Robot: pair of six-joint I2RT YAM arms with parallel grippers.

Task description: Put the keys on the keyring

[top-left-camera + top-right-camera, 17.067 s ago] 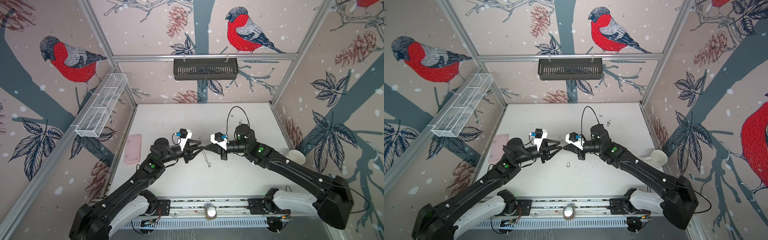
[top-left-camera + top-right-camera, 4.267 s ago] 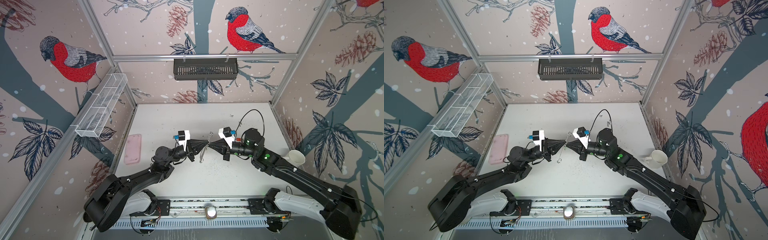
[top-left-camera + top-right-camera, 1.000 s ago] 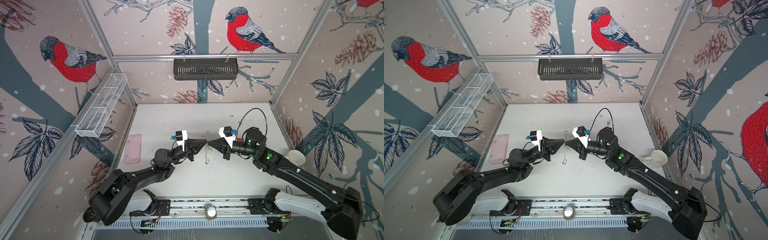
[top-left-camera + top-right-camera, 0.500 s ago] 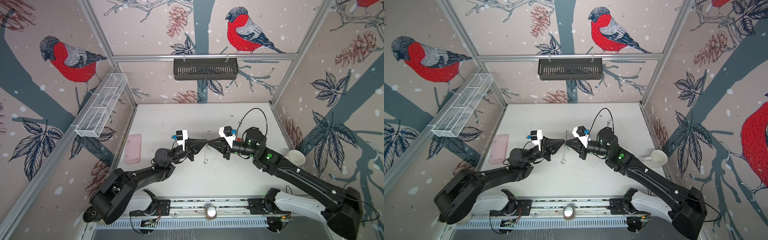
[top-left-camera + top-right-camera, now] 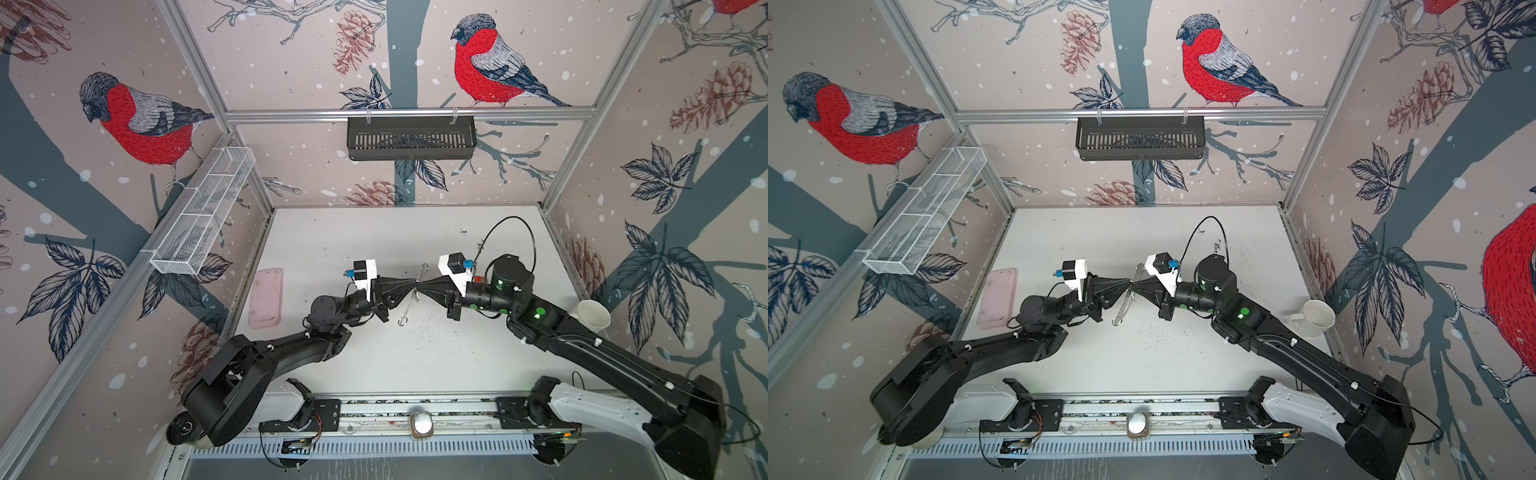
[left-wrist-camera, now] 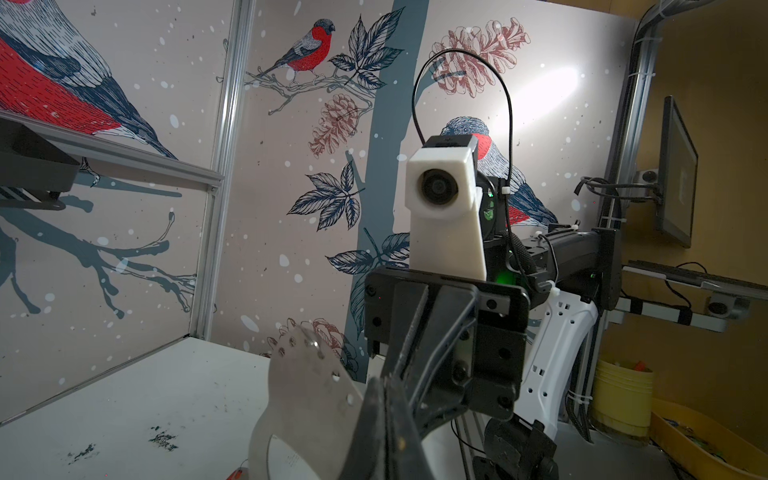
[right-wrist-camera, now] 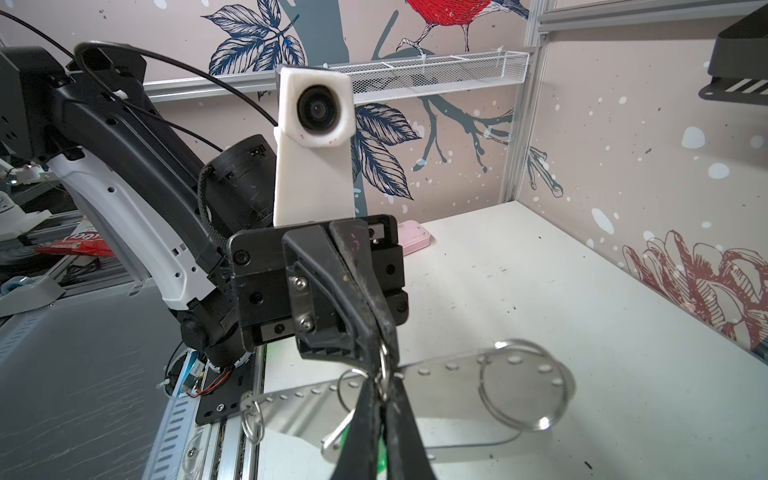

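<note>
The keyring (image 5: 409, 301) (image 5: 1122, 307), a flat grey plate with edge holes, hangs edge-on above the table's middle, between both grippers. My left gripper (image 5: 411, 286) (image 5: 1128, 285) is shut on a small metal ring. My right gripper (image 5: 420, 286) (image 5: 1136, 286) is shut on the same ring. This small metal ring (image 7: 384, 368) sits at its fingertips against the plate's holed edge (image 7: 457, 390). A large ring (image 7: 519, 386) and another small ring (image 7: 253, 415) hang on the plate. A red-orange tag (image 6: 237, 473) peeks out below the plate.
A pink case (image 5: 266, 297) (image 5: 998, 297) lies near the left wall. A white mug (image 5: 590, 316) (image 5: 1314, 318) stands at the right wall. A black basket (image 5: 411, 137) hangs on the back wall and a wire basket (image 5: 203, 216) on the left wall. Dark specks dot the table.
The plate has tilted a little, its lower end swinging left. Both arms have stayed almost in place, fingertips still meeting at the plate.
</note>
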